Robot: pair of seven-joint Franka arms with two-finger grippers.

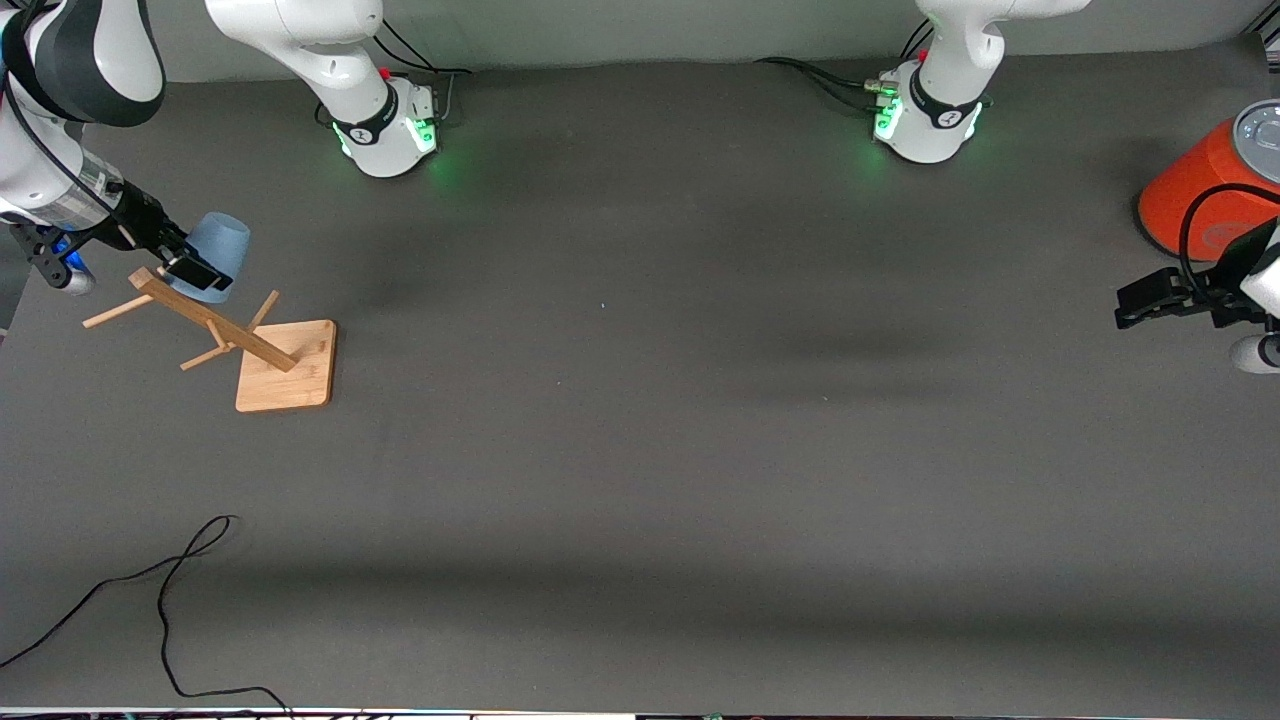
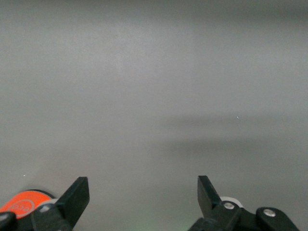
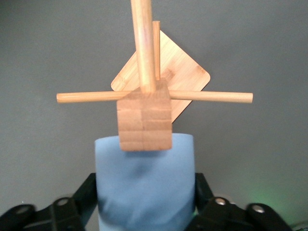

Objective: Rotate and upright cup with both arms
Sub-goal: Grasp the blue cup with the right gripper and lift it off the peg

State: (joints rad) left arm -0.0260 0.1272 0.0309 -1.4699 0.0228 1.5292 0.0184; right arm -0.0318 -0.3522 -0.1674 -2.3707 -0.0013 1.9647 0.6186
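The light-blue cup [image 1: 218, 252] is held in my right gripper [image 1: 185, 262], mouth down, still hung over a top peg of a wooden peg rack [image 1: 215, 325] at the right arm's end of the table. In the right wrist view the cup [image 3: 144, 185] fills the space between the black fingers [image 3: 87, 192], which press on both its sides, with the rack's square top block [image 3: 144, 118] just in front of it. My left gripper [image 1: 1150, 300] is open and empty above the table at the left arm's end; it also shows in the left wrist view [image 2: 143, 195].
The rack stands on a square wooden base [image 1: 290, 370] with thin pegs sticking out sideways. A large orange cylinder with a grey top [image 1: 1215, 185] stands beside the left gripper. A black cable [image 1: 165, 600] lies on the table near the front camera.
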